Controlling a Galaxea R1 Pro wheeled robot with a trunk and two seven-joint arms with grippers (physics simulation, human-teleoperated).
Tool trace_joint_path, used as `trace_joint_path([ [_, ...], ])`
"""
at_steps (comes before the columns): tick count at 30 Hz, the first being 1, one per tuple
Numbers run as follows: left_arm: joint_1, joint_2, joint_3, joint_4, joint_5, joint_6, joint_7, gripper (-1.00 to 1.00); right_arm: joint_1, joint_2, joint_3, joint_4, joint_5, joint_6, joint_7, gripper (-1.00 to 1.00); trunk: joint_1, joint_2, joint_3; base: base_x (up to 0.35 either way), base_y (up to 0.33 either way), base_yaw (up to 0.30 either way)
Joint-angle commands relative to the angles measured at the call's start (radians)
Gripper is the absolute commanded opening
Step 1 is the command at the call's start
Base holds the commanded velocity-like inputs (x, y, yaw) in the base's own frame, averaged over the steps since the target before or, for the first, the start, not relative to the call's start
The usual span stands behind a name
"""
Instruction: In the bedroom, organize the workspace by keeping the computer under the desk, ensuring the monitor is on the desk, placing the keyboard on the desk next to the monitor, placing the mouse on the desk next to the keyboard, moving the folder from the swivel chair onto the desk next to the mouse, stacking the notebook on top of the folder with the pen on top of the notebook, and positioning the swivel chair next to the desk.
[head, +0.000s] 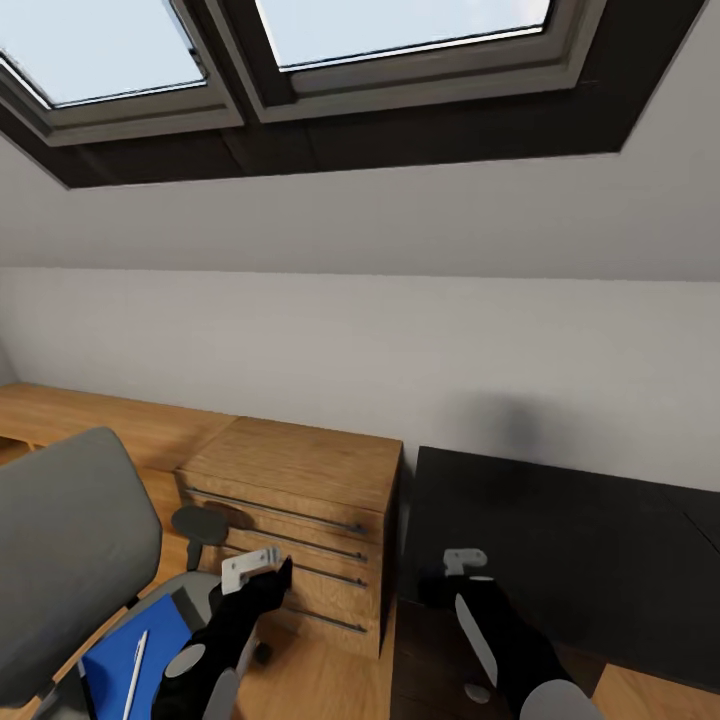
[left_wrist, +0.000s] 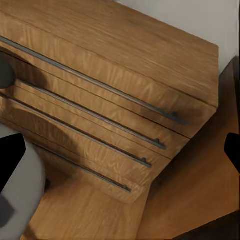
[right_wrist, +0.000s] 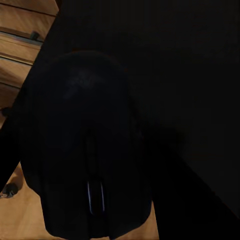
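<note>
The swivel chair (head: 70, 540) stands at the lower left, grey-backed. On its seat lies the blue folder (head: 120, 655) with the pale pen (head: 135, 675) on top. The black desk (head: 580, 540) fills the lower right. A black mouse (right_wrist: 85, 145) sits very close in the right wrist view, above the desk's (right_wrist: 195, 70) left edge, and my right gripper (head: 465, 572) is shut on it. Between chair and drawers, my left gripper (head: 260, 572) hangs open and empty, its fingertips (left_wrist: 10, 155) wide apart. The computer, monitor, keyboard and notebook are out of view.
A light-wood drawer unit (head: 300, 500) with long dark handles (left_wrist: 100, 87) stands between chair and desk. A low wooden shelf (head: 90, 415) runs along the back wall. The sloped ceiling carries dark-framed skylights (head: 300, 50). Wood floor (head: 320, 690) shows below.
</note>
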Motion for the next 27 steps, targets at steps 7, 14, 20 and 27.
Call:
trace_joint_path([
  [7,0.011,-0.001,-0.027,-0.025,0.012,0.004,0.01,1.0,-0.002,-0.004,0.003,0.026,-0.009,-0.01,-0.008,-1.0,0.019,-0.036,-0.017,0.0,0.0,0.0],
  [14,0.011,-0.001,-0.032,-0.026,0.012,0.006,0.01,1.0,-0.004,-0.008,0.002,0.047,-0.009,-0.03,-0.008,-1.0,0.042,-0.078,-0.036,0.0,0.0,0.0],
  [20,0.012,0.003,-0.032,-0.02,0.01,0.006,0.01,1.0,-0.004,-0.009,0.003,0.047,-0.009,-0.032,-0.008,-1.0,0.042,-0.078,-0.036,0.024,0.0,0.0],
  [27,0.016,0.003,-0.032,-0.017,0.008,0.006,0.01,1.0,-0.004,-0.01,0.002,0.047,-0.009,-0.036,-0.008,-1.0,0.042,-0.078,-0.036,0.203,0.0,0.0],
])
